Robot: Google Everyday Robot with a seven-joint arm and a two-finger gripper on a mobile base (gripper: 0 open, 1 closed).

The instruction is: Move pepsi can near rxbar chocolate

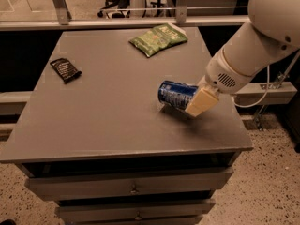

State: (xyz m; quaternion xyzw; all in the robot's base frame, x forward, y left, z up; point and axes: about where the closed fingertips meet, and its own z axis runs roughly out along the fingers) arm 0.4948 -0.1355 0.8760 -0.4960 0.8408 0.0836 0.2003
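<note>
I had the gripper (193, 103) over the right side of the table (108, 121), jaws clamped on one end of the can (176, 93). The can was held sideways, ready to carry left. The chocolate bar (65, 70) lay well apart, far left.

An office or lab-like workspace: a grey surface (108, 111) tops a cabinet of metal drawers (133, 189) on a speckled terrazzo floor (262, 182), and an office chair's wheeled base (110, 1) shows beyond the far rail (140, 9). The gripper (199, 102), over the surface's right side, clasps the pepsi can (174, 93).
</note>
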